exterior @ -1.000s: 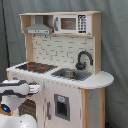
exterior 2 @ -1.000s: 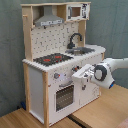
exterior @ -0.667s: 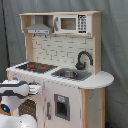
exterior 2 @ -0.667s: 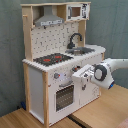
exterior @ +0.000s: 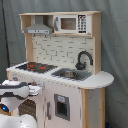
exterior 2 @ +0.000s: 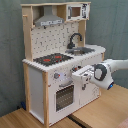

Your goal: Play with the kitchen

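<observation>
The kitchen (exterior: 60,52) is a white and light-wood toy unit with a black-red hob (exterior: 36,66), a sink (exterior: 70,75), a black faucet (exterior: 83,59), a hood (exterior: 39,29) and a small microwave (exterior: 70,23). In the second exterior view the kitchen (exterior 2: 45,75) stands at the left, with knobs (exterior 2: 56,76) above a windowed oven door (exterior 2: 65,96). My gripper (exterior 2: 81,77) sits against the front panel just right of the knobs, below the counter edge. In the first exterior view the gripper (exterior: 34,90) is at the lower left, in front of the oven.
The kitchen stands on a wooden table (exterior 2: 102,112) in front of a grey curtain (exterior 2: 112,25). My white arm (exterior 2: 112,70) reaches in from the second exterior view's right. A lower cabinet door (exterior: 61,106) with a dark panel sits under the sink.
</observation>
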Available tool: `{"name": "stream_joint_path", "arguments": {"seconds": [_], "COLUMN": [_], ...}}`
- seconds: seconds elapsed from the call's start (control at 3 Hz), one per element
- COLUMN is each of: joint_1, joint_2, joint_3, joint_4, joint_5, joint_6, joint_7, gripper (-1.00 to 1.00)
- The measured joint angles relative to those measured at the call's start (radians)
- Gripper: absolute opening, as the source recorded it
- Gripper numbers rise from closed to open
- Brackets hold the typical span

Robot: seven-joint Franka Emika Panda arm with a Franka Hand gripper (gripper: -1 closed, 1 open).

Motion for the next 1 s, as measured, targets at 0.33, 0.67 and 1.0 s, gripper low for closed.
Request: {"name": "stream_joint_path", "arguments": {"seconds": [0.33,0.67,1.0], "joint_1": [-0.005,-0.007,0.08], "joint_2": [0.0,0.0,0.0], "joint_3": [0.0,0.0,-0.046], "joint_4": [-0.001,-0.001,-0.002], "joint_5": [0.1,0.155,0.154], "joint_6": [0.0,0.001,0.021], "joint_7": [0.011,0.096,0.084], "gripper": [1.0,1.0,1.0]}}
